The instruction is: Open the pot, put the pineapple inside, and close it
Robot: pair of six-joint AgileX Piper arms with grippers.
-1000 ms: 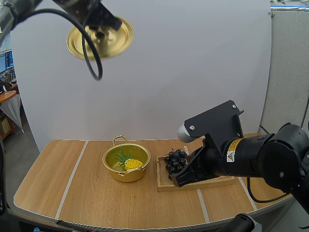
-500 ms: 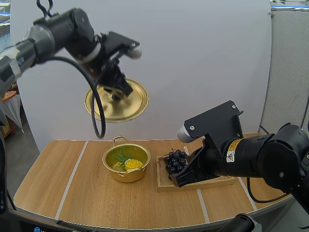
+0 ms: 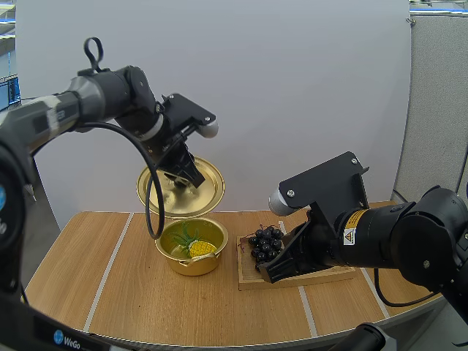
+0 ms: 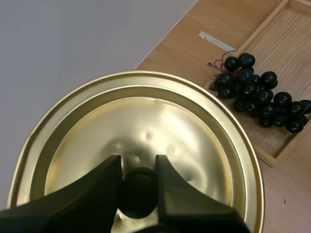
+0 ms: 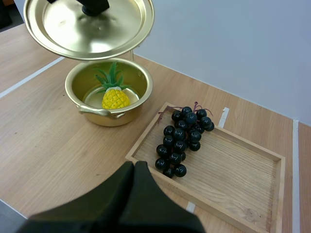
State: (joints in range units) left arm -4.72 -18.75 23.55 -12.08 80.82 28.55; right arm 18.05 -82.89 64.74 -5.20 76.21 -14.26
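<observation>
My left gripper (image 4: 138, 167) pinches the gold lid (image 3: 205, 187) by its black knob (image 4: 138, 194), tilted just above the open pot (image 3: 194, 265) with the pineapple (image 3: 202, 248) inside. My right gripper (image 5: 135, 167) sits closed on nothing near the wooden tray (image 5: 233, 179) of grapes (image 5: 182, 138), perhaps touching its edge.

Setting: a robotics lab test bench, not a kitchen.

Evidence:
- Two robot arms, a left arm (image 3: 110, 95) and a right arm (image 3: 395, 241), share one small wooden table (image 3: 73, 285) marked off with white tape lines (image 3: 108, 270).
- A plain white screen (image 3: 307, 95) stands behind the table, beyond both sets of jaws. A grey partition panel (image 3: 439, 110) stands beside it on the right arm's side.
- The right arm carries a yellow warning label (image 3: 349, 236).
- The props are toy-sized: a pineapple (image 3: 202, 248) in a gold pot (image 3: 191, 266) below the left gripper's (image 3: 179, 172) jaws, and grapes (image 3: 265, 243) on a wooden tray (image 3: 252, 282) just ahead of the right gripper's (image 3: 269, 272) jaws.
</observation>
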